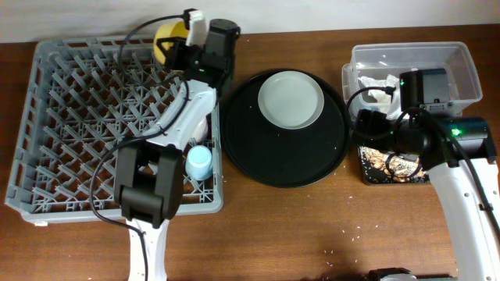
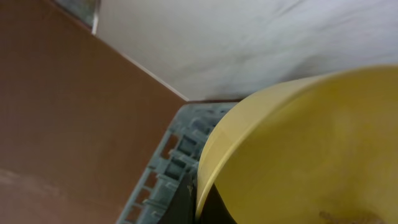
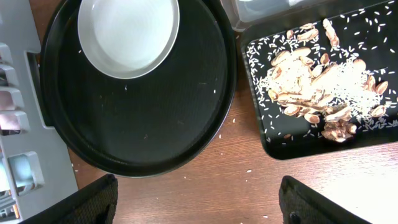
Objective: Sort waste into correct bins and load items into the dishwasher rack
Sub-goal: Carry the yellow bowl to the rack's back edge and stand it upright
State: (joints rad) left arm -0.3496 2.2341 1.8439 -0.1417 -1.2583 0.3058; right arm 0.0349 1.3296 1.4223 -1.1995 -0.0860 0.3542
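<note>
Yellow bowl [image 1: 166,40] is up at the far edge of the dishwasher rack [image 1: 70,204], tipped on its side and sitting right at the tip of the left gripper [image 1: 175,43]. From the left wrist cam the bowl fills the lower right of the shot, and you can just see a dark finger [image 2: 184,208] pressed up against its rim, so that one looks clamped onto the bowl. The light-blue cup [image 1: 198,162] is inside the rack near the front right corner, just beside the left arm. The plate [image 1: 290,99] sits on the far part of the round black tray [image 1: 258,156], which is between the rack and the bins. Over on the right, the clear tub [image 1: 461,66] has crumpled white napkins [image 1: 376,84] in it, and the shallow black rectangular tray [image 3: 298,146] just in front of it has a pile of food scraps [image 3: 311,87] and rice. A few stray grains are on the table [image 1: 312,226] too. The right gripper [image 3: 199,205] hangs over the gap between the round tray and the black rectangular one, fingers spread wide apart, nothing in them.
</note>
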